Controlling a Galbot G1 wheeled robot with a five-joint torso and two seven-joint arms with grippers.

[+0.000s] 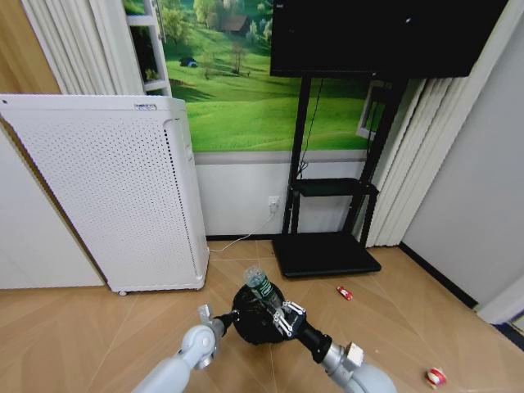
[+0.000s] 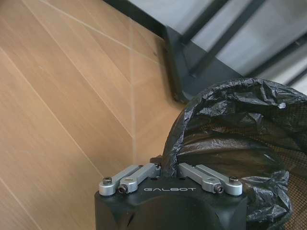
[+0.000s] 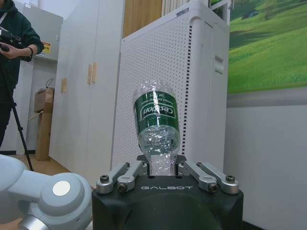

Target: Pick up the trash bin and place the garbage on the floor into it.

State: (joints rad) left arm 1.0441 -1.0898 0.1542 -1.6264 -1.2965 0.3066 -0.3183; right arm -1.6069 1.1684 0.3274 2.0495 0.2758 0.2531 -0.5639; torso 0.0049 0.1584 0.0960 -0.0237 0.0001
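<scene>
The trash bin (image 1: 252, 318), black mesh with a black bag liner, sits between my two arms just in front of me. My left gripper (image 1: 210, 316) is shut on its rim; in the left wrist view the fingers (image 2: 144, 171) pinch the crumpled liner edge of the bin (image 2: 240, 139). My right gripper (image 1: 282, 318) is shut on a clear bottle with a green label (image 1: 259, 286), which stands above the bin's mouth. In the right wrist view the bottle (image 3: 156, 122) rises out of the gripper (image 3: 161, 165). A small red wrapper (image 1: 344, 292) and a red-and-white piece (image 1: 435, 377) lie on the floor (image 1: 98, 336) to the right.
A tall white perforated appliance (image 1: 123, 196) stands at the left against the wall. The black TV stand base (image 1: 323, 254) lies just beyond the bin, with the screen (image 1: 377, 37) above it. A grey wall (image 1: 475, 205) closes the right side.
</scene>
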